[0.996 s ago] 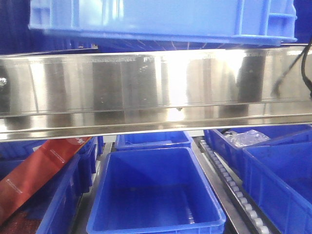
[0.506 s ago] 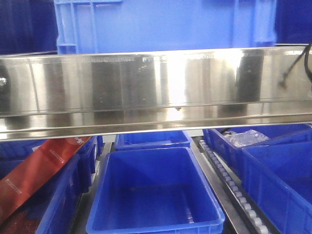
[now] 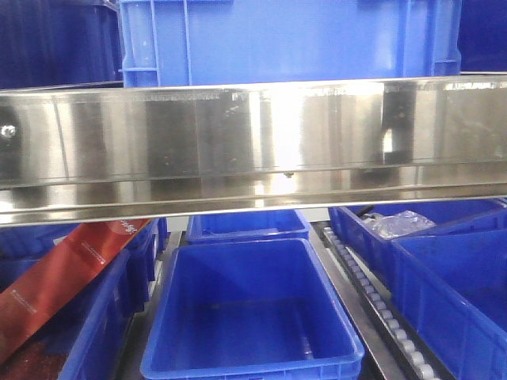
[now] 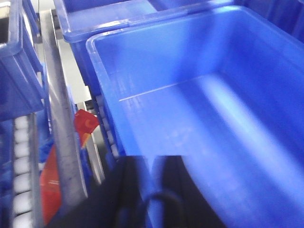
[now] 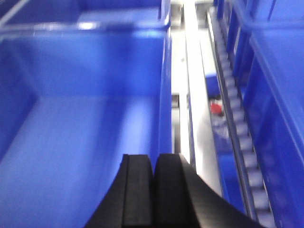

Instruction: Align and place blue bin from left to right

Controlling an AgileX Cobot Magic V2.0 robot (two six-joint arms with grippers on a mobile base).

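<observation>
The blue bin (image 3: pixel 285 39) fills the top of the front view, standing level behind the steel rail, with its lower part hidden. Its inside shows in the left wrist view (image 4: pixel 199 109) and in the right wrist view (image 5: pixel 85 118). My left gripper (image 4: pixel 153 164) is shut on the bin's left wall, which runs between the two black fingers. On the opposite side, my right gripper (image 5: pixel 154 161) is shut on the right wall. Neither gripper shows in the front view.
A wide steel rail (image 3: pixel 253 142) crosses the front view. Below it sit darker blue bins (image 3: pixel 253 317), a red package (image 3: pixel 63 277) at the left, a roller track (image 3: pixel 380 309) and a bin holding a clear plastic bag (image 3: pixel 396 224).
The blue bin has shifted right and sunk behind the rail, so its underside no longer shows. The black cable at the right edge has left the view.
</observation>
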